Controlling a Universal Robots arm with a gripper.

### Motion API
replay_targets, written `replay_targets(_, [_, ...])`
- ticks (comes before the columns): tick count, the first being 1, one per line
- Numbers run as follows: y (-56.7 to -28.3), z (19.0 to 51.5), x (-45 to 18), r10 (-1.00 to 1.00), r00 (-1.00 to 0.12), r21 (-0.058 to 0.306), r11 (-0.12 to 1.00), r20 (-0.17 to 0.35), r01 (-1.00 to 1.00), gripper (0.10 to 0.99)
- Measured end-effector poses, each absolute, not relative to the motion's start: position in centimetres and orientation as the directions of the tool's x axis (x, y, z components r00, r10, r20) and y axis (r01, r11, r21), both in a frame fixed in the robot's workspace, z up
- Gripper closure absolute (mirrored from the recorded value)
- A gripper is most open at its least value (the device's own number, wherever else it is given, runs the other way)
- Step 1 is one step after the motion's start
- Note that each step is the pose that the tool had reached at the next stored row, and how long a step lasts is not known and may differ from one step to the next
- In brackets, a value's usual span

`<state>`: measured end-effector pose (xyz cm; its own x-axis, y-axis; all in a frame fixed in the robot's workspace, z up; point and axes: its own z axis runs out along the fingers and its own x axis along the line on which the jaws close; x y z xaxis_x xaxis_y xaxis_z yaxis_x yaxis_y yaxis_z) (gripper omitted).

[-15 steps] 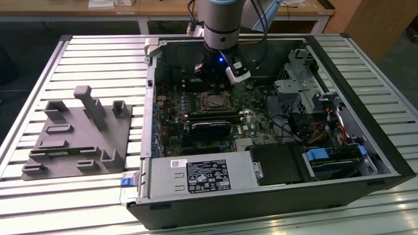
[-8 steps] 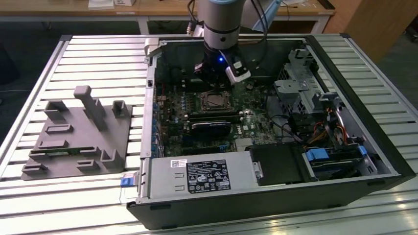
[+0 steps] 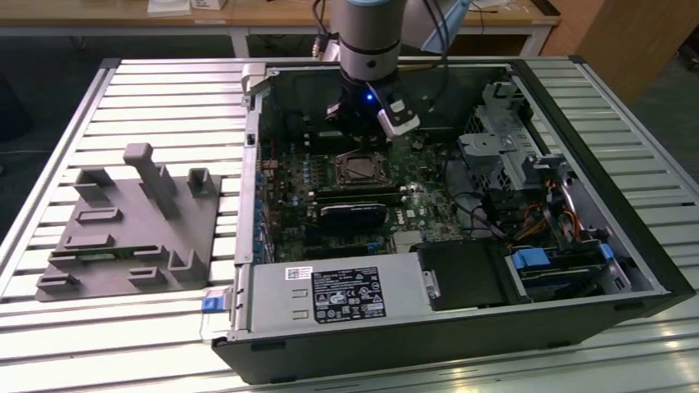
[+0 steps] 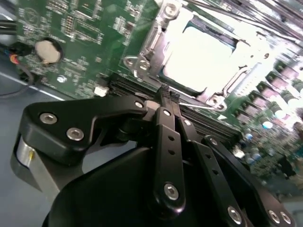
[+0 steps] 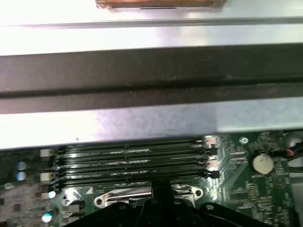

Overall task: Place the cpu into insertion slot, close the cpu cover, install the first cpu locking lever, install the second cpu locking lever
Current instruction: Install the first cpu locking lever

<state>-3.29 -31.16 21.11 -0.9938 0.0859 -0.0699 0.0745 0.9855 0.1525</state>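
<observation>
Aluminium slats form the table [image 3: 153, 98], with a wooden desk [image 3: 273, 18] behind it. An open computer case [image 3: 459, 332] lies on the table, and a grey fixture [image 3: 131, 233] stands at the exterior view's left. The gripper [image 4: 166, 92] hangs inside the case, fingertips clenched together, just beside the memory slots [image 5: 132, 161]. Close by, the cpu [image 4: 201, 56] sits in the insertion slot [image 3: 358, 169], framed by the cpu cover [image 4: 150, 40].

Bright glossy metal cpu [image 4: 203, 56]; silvery metal cpu cover [image 4: 150, 40]; matt black claw [image 4: 166, 96].
</observation>
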Motion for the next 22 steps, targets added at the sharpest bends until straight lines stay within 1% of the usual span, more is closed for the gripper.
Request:
replay_targets(4, [-31.16,21.04,-3.72,0.086,-0.988,0.157,0.985,-0.130,0.065,0.980])
replay_targets(6, [-31.14,21.00,-3.98,0.086,-0.986,0.158,0.985,-0.142,0.063,0.980])
replay_targets(12, [-31.00,20.87,-4.16,0.092,-0.985,0.171,0.983,-0.145,0.066,0.980])
replay_targets(17, [-30.96,20.71,-4.19,0.154,-0.977,0.171,0.977,-0.145,0.128,0.980])
replay_targets(22, [-30.95,20.69,-4.36,0.160,-0.976,0.172,0.976,-0.146,0.135,0.980])
